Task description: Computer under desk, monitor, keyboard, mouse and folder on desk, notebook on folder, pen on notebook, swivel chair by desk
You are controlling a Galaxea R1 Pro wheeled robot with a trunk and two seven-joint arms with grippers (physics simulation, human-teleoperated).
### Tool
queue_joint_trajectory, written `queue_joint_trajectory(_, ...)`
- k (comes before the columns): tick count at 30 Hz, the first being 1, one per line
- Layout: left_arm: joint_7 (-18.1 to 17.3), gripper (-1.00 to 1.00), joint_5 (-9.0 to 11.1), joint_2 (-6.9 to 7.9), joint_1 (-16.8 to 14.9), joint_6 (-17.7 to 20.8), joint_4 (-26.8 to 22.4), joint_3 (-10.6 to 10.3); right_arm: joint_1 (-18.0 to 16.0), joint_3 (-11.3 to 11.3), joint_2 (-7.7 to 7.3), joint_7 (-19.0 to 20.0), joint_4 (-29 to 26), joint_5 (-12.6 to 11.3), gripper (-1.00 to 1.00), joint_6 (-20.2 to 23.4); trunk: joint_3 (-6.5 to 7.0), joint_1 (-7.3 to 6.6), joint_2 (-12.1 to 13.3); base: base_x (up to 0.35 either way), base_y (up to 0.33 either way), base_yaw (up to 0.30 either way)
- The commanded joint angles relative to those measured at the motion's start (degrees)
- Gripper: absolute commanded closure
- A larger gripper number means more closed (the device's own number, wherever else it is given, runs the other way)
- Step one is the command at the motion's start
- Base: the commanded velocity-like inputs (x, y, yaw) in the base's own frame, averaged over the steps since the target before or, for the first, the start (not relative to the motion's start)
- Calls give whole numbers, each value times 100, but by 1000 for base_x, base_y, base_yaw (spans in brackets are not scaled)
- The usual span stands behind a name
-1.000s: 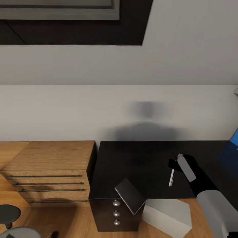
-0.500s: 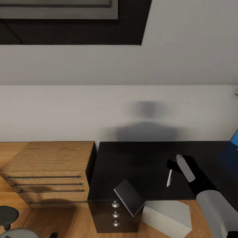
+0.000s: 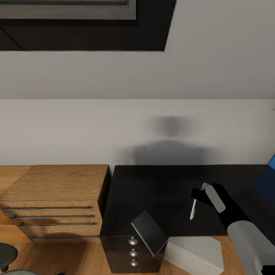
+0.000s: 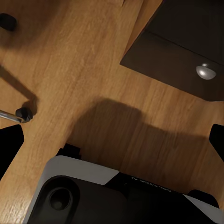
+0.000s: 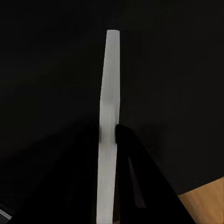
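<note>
My right gripper [image 3: 197, 193] is shut on the thin white pen [image 3: 193, 209] and holds it just above the glossy black desk [image 3: 152, 191]. In the right wrist view the pen [image 5: 108, 116] runs along one black finger [image 5: 135, 177]. The dark grey notebook [image 3: 149, 232] lies tilted at the desk's front corner, above the black drawer unit [image 3: 122, 254]. The light-grey computer [image 3: 194, 252] stands on the floor at the desk's front edge. My left gripper [image 4: 113, 139] hangs open over the wood floor near a silver drawer knob [image 4: 206, 71]. A castor [image 4: 23, 113] of the swivel chair shows beside it.
A light-wood drawer chest [image 3: 57, 198] stands against the desk's left side. A blue corner [image 3: 272, 163] shows at the right edge; I cannot tell what it belongs to. A dark round chair part [image 3: 5, 254] sits at the lower left. A white wall [image 3: 114, 130] rises behind the desk.
The whole head view has shifted a little. My right gripper has edged left over the desk with the pen in it.
</note>
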Motion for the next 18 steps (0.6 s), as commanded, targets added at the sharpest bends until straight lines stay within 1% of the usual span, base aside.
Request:
queue_joint_trajectory(1, -12, -100, 52, -3, -4, -3, -2, 13, -5, 8, -7, -52, -1, -65, 100, -1, -13, 4, -12, 16, 0, 0)
queue_joint_trajectory(6, -12, -100, 52, -3, -4, -3, -2, 13, -5, -32, -6, -39, 97, -65, 100, -74, -13, 4, -12, 9, 0, 0)
queue_joint_trajectory(14, -19, -100, 52, -3, -4, -3, -2, 13, -5, -54, -2, -33, 333, -65, 100, -367, -13, 4, -12, 26, 0, 0)
queue_joint_trajectory(18, -25, -100, 47, -1, -4, -3, -6, 10, -5, -55, 1, -33, 446, -65, 100, -430, -13, 4, -12, 11, 0, 0)
